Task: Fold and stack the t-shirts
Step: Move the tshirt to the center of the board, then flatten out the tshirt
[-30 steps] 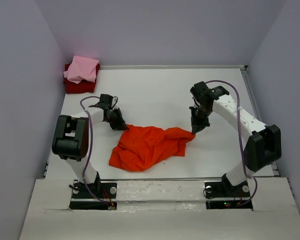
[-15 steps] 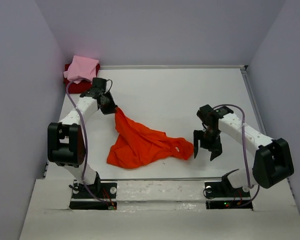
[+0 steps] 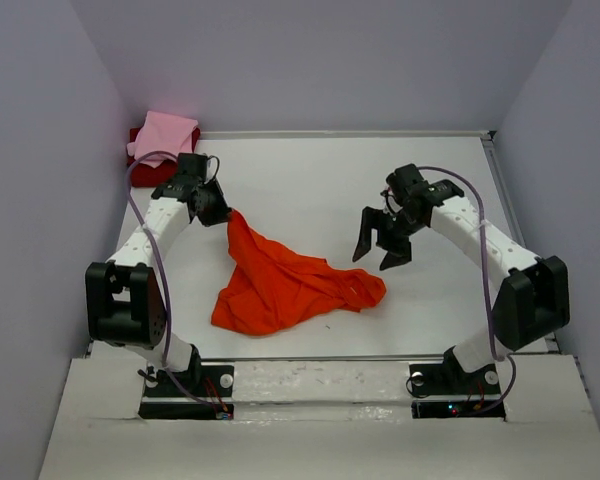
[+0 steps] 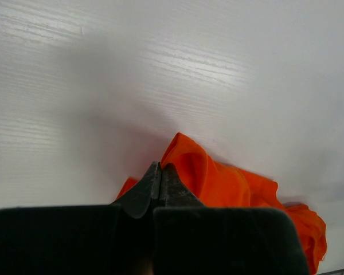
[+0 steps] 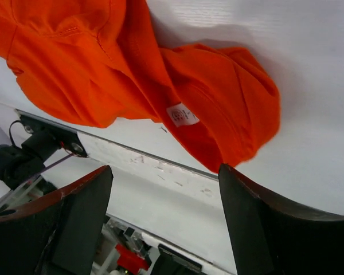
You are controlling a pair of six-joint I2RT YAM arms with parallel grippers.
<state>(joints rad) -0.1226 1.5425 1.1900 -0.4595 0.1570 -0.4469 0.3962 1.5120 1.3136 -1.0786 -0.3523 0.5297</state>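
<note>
The bright orange-red t-shirt [image 3: 280, 285] lies crumpled on the white table, with one corner drawn up toward the back left. My left gripper [image 3: 225, 212] is shut on that corner; in the left wrist view the cloth [image 4: 229, 183] comes out right at the closed tips [image 4: 160, 166]. My right gripper [image 3: 377, 245] hangs open just behind the shirt's right end, holding nothing. Its wrist view looks down past the wide-apart fingers [image 5: 165, 169] at the shirt [image 5: 103, 69] and its white label [image 5: 182, 114]. A folded light pink t-shirt [image 3: 165, 135] rests on a folded dark red t-shirt [image 3: 145, 172] in the back left corner.
Grey walls enclose the table on the left, back and right. A raised rail [image 3: 340, 134] runs along the back edge. The near edge [image 5: 160, 166] and the arm bases [image 3: 185, 385] lie just in front of the shirt.
My right gripper has opened and let go of the shirt's right end, swung toward the near edge, then come back up. My left gripper has pulled its corner toward the back left.
</note>
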